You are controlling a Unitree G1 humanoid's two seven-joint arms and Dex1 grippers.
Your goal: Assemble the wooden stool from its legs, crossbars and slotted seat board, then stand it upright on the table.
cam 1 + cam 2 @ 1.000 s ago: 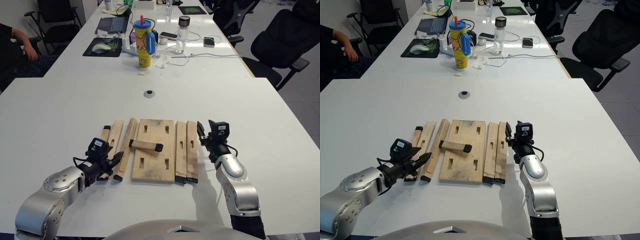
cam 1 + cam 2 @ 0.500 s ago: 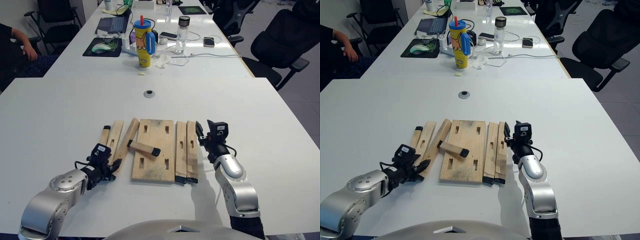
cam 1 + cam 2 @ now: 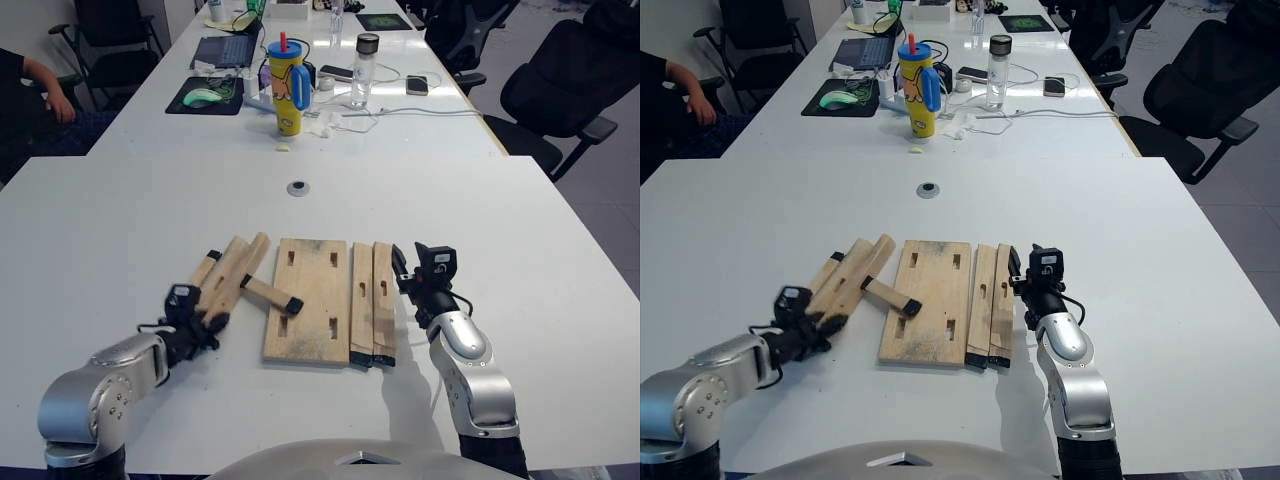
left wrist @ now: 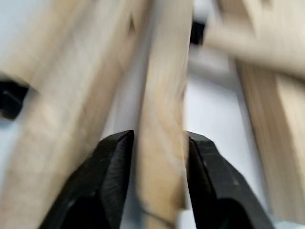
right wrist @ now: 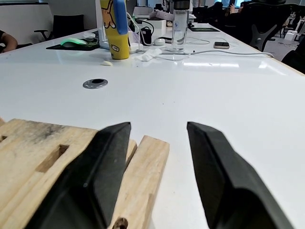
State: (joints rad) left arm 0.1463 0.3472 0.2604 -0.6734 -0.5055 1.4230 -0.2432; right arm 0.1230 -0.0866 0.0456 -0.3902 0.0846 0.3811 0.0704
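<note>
The slotted seat board lies flat on the white table. Two slotted crossbars lie side by side along its right edge. Left of the board, wooden legs fan out, and a short black-tipped piece lies across the board's left edge. My left gripper is at the legs' near ends, shut on one leg that fills the gap between its fingers. Just right of the crossbars' far end, my right gripper is open, with bare table between its fingers.
A round cable grommet sits in the table beyond the parts. On the table behind stand a yellow cup, a bottle, a laptop and a mouse pad. Office chairs stand off to the right.
My left gripper moved left and closed on a leg, swinging the legs' near ends left so they now fan out. The short piece slid toward the board's left edge. The right arm stayed put.
</note>
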